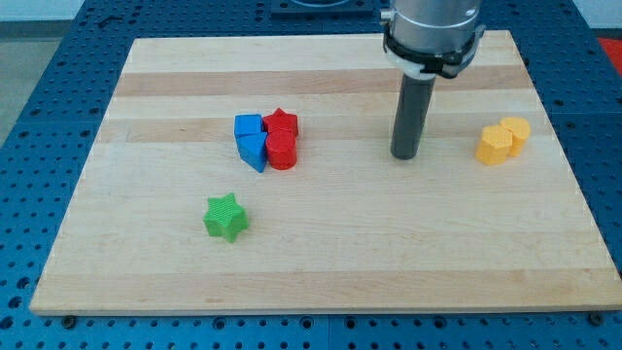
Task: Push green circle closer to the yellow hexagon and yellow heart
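Camera view, my tip (404, 155) left of yellow hexagon (515, 132), yellow heart (494, 145)

Yellow hexagon (515, 131) touching yellow heart (494, 145), view's right.

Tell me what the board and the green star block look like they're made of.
Board: looks like wood, pale with darker lengthwise strips and visible grain, matte or lightly sealed. Green star block: probably plastic, a uniform saturated colour with a dull finish; its side shows fine ridges, possibly 3D-print layers, though that's hard to confirm at this size.
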